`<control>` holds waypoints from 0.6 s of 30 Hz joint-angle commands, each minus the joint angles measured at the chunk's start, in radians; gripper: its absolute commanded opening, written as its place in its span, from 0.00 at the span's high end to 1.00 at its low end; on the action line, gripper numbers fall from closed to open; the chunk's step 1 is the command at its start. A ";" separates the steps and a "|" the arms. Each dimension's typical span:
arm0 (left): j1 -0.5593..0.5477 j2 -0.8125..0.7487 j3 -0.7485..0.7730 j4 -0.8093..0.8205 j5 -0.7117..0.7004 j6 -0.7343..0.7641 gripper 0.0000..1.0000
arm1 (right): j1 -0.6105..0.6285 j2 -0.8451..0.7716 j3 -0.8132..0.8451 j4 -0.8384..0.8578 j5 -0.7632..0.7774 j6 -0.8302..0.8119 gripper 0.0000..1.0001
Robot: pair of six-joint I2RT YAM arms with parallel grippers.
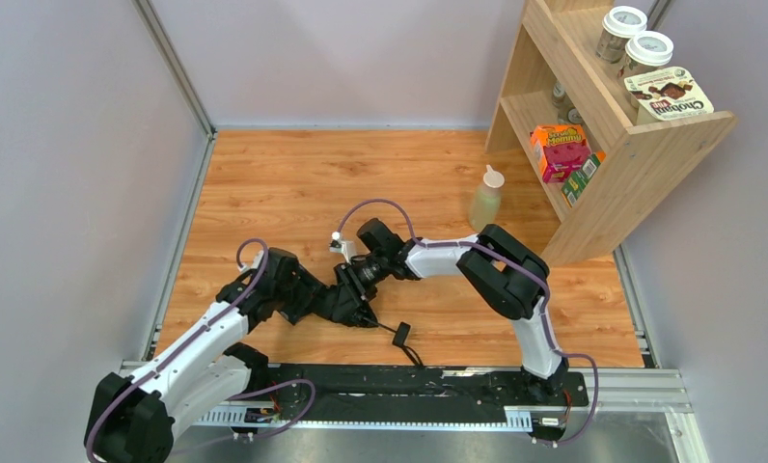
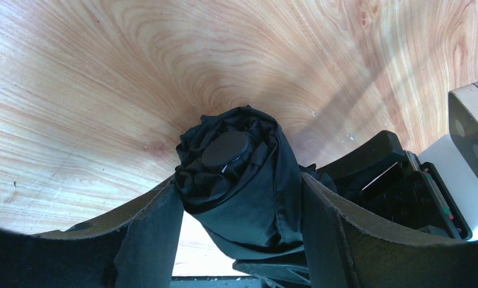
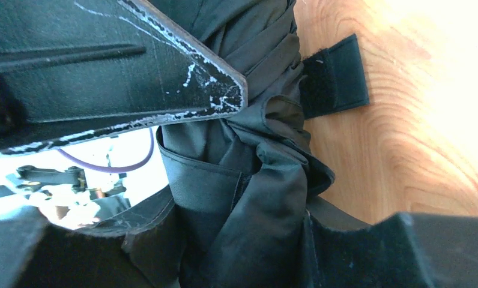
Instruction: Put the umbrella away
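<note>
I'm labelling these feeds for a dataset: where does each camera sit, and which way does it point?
Top external: fixed above and behind the bases, looking down on the table; shows both arms, left claw, right claw meeting over the umbrella.
Left wrist: on the left arm, looking along its fingers at the umbrella's rolled end.
Right wrist: on the right arm, looking past its fingers at the canopy and strap tab.
Shared: all show the umbrella on wood.

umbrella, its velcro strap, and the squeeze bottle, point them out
umbrella (image 2: pixel 248 180), left wrist view, on the rolled canopy
velcro strap (image 3: pixel 334 78), right wrist view, on the strap's flat tab
squeeze bottle (image 1: pixel 485 201), top view, on its body
</note>
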 commanded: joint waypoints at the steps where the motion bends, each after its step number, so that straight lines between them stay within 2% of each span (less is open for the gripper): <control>1: -0.006 0.004 0.009 0.012 0.027 0.026 0.27 | -0.009 -0.003 0.042 0.198 -0.136 0.181 1.00; 5: -0.006 0.032 -0.003 0.071 0.112 -0.036 0.26 | -0.012 -0.024 0.033 0.264 -0.097 0.186 1.00; 10: 0.003 0.032 0.020 0.016 0.133 -0.072 0.25 | 0.006 -0.096 0.034 0.151 -0.024 -0.014 1.00; 14: 0.005 0.067 0.007 0.061 0.135 -0.043 0.25 | 0.025 -0.127 0.052 0.065 -0.018 -0.132 1.00; 17: 0.005 0.055 -0.002 0.123 0.129 -0.003 0.31 | 0.045 -0.150 0.086 -0.047 0.009 -0.225 1.00; 18: 0.005 0.046 0.000 0.134 0.122 0.003 0.37 | 0.048 -0.156 0.100 -0.088 0.029 -0.261 1.00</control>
